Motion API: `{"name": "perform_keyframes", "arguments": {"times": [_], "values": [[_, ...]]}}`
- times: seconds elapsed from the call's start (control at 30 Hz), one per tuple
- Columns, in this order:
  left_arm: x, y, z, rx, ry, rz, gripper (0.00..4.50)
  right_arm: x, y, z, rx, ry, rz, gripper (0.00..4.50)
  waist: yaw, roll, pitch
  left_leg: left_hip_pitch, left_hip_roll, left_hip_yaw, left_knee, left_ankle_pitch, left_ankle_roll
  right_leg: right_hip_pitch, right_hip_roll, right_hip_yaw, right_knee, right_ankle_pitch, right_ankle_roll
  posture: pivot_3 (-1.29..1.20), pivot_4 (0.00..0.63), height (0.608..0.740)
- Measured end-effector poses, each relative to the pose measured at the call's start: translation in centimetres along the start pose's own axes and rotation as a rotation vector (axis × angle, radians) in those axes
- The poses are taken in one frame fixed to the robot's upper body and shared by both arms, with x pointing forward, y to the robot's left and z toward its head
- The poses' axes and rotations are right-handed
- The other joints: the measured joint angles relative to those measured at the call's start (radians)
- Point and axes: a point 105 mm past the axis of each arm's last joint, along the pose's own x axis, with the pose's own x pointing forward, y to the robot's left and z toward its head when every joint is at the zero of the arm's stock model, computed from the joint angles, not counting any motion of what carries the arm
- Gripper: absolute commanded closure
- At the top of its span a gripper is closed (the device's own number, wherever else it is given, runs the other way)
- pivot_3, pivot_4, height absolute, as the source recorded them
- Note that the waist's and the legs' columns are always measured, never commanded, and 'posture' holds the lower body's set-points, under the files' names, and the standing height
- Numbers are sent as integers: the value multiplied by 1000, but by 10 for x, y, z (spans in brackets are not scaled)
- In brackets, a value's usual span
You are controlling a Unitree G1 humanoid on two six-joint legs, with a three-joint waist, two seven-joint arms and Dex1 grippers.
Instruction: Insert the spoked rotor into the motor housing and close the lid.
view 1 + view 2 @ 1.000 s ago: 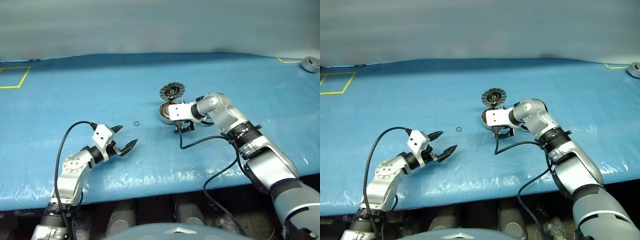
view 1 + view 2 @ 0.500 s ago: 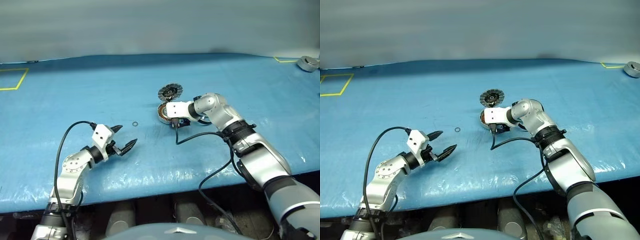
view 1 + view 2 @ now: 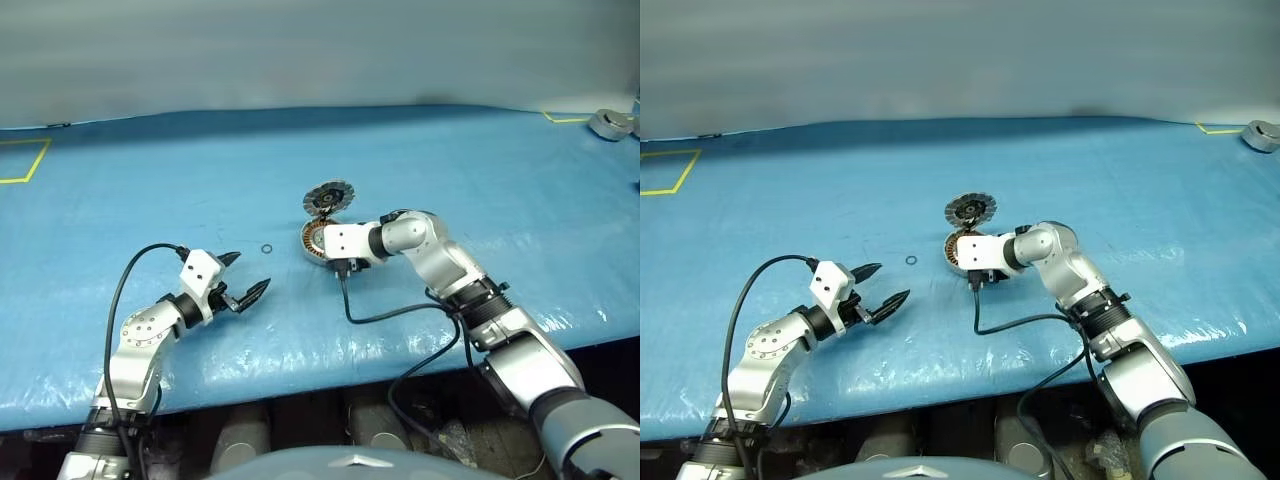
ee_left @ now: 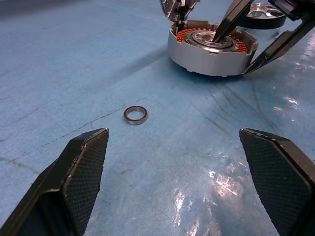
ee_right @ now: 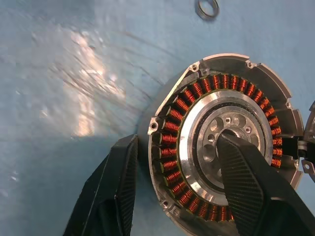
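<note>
Our right tool [image 5: 172, 187] sits over the motor housing [image 3: 322, 243]: one finger down in the dark centre, the other outside the silver rim, jaws part open and straddling the wall plus the copper windings. They're biting the wall, not just bracketing it. Our read: we're shifting the housing left and toward us over the slick sheet.

In the right wrist view a silver holed disc already sits inside the winding ring. Probably the motor's own hub, though the finger covers part of it, so not certain.

The lid [image 3: 329, 197] stands up on its hinge at the far side of the housing, segmented grey-white face toward us. It's still open, so inserting the spoked rotor and then closing are the steps left.

Our left tool [image 4: 182, 182] has its fingers wide apart and holds nothing. It hangs low over the tabletop, well apart from the housing and aimed at it, likely parked as an observer.

A small loose metal ring [image 4: 135, 115] lies flat between the left tool and the housing.

The tabletop [image 3: 480, 170] is under a glossy blue sheet, scuffed near the housing, with yellow tape marks at the far corners. Another round silver part [image 3: 612, 124] sits at the far right edge. Plain grey wall behind.
</note>
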Motion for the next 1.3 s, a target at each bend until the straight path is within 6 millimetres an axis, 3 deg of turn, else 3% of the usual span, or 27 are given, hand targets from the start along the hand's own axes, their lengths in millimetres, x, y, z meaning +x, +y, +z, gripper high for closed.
{"name": "perform_keyframes", "arguments": {"times": [0.2, 0.43, 0.63, 0.73, 0.93, 1.07, 1.17, 1.3], "values": [[-7, 8, -2, 21, 32, 14, 0, 7, 30, 25, 16, -67, 24, 2394, 0, -1, 0, 1, 0, 0, 1, 0, 0, 0, 0, 0, 4, -4, -5, 0, 150, 740], [-9, 11, -3, 20, 43, 22, 0, 11, 47, 40, 62, -101, 20, 2394, 1, -1, -1, 4, 0, 0, 1, 0, 0, -1, 0, -1, 9, -6, -8, 0, 150, 740], [-4, 9, 2, 28, 27, 1, 0, 17, 52, 43, 102, -104, 8, 486, 2, -1, 0, 5, 1, 0, 1, 0, 0, 0, 0, -1, 11, -7, -10, 0, 150, 740], [-3, 7, 2, 27, 28, -9, 0, 14, 48, 43, 176, -136, -18, 486, 4, -2, 0, 4, 0, 0, 1, 0, 0, -1, 0, -1, 10, -7, -9, 0, 150, 740], [-2, 6, 1, 33, 37, -20, 0, -18, 29, 70, 247, -330, -102, 486, 4, -2, 1, 4, 1, -1, 0, 0, 0, -2, 0, -2, 10, -7, -10, 0, 150, 740], [-2, 11, -1, 67, 64, -24, 0, -41, 25, 77, 321, -457, -157, 486, 8, -3, 1, 3, 0, -2, 0, 0, -1, -1, 0, -2, 10, -7, -9, 0, 150, 740], [0, 20, -4, 93, 86, -13, 0, -55, 24, 71, 405, -528, -212, 486, 10, -4, 1, 3, 0, -2, 1, 0, -1, -1, 0, -3, 10, -7, -9, 0, 150, 740], [6, 27, -12, 123, 115, -23, 0, -64, 35, 44, 571, -542, -290, 486, 14, -4, 2, 1, 0, -2, 0, 0, 0, -2, 0, -3, 10, -7, -9, 0, 150, 740]]}}
